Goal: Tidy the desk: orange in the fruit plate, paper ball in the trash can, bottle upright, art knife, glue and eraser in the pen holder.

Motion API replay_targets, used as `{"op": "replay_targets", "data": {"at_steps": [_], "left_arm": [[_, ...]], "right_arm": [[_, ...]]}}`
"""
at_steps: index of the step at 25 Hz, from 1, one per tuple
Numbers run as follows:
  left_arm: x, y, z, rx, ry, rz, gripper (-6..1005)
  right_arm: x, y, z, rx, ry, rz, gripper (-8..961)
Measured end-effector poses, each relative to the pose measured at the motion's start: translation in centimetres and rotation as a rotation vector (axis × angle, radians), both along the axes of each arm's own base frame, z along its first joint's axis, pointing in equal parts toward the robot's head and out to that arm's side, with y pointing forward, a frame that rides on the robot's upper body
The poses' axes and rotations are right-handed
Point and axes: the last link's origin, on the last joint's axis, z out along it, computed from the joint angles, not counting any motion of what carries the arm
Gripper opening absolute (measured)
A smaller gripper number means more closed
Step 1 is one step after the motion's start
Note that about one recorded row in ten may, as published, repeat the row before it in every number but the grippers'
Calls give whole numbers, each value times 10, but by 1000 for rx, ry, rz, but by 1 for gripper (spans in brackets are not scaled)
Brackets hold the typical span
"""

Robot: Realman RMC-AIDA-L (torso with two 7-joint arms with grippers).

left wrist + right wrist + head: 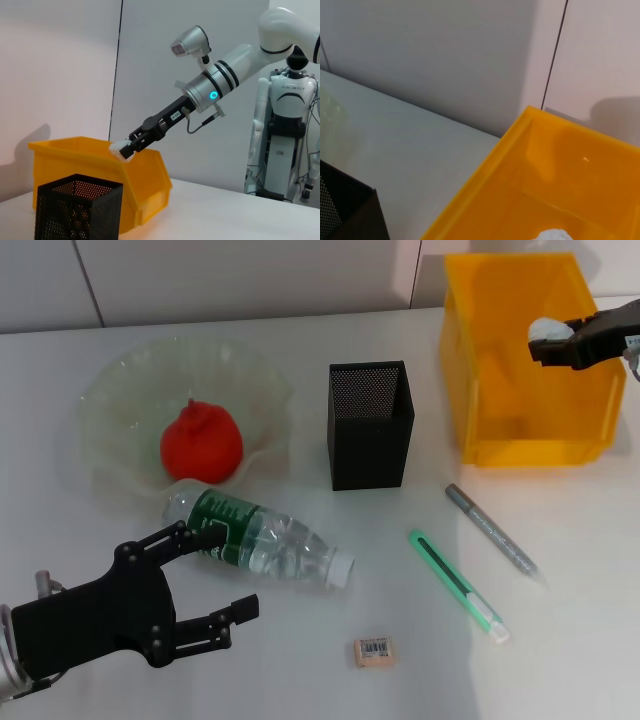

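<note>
Head view shows my right gripper closed on the paper ball, holding it above the trash can. Left of the can stands the pen holder, and farther left the orange sits in the fruit plate. My left gripper is spread open beside the lying bottle, well away from the can.

Even, bright indoor light fell from above on the white table, leaving only soft shadows beside the pen holder and trash can. A faint arm shadow marked the wall. All three views were sharp.
</note>
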Motion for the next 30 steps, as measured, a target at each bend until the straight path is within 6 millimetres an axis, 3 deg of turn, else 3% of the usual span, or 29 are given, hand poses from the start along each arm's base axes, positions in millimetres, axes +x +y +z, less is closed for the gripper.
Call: {"op": "replay_targets", "data": {"at_steps": [3,11,16,17,18,19,22,23,24,28,30], "left_arm": [[1,0,1,3,-8,-6,860],[4,2,2,12,-9,-31,860],[7,5,5,13,-6,-46,860],[8,6,6,9,-7,-47,860],[11,9,8,-2,-7,-48,860],[11,9,8,-2,-7,-48,860],[15,15,12,-12,-5,-48,859],[15,15,12,-12,-5,-48,859],[19,21,16,-25,7,-57,859],[32,35,18,-84,82,-90,853],[40,41,18,-100,132,-126,849]], "right_arm": [[-9,-4,3,6,64,30,467],[-22,-28,22,23,276,184,847],[-8,-61,21,-36,360,298,847],[-4,-73,17,-61,389,333,847],[4,-99,10,-94,459,424,847],[4,-99,10,-94,459,424,847],[18,-142,3,-82,550,595,847],[32,-166,0,-47,564,664,847],[32,-166,0,-47,564,664,847],[72,-204,-16,-25,582,581,847],[79,-212,-18,-15,599,562,847]]}}
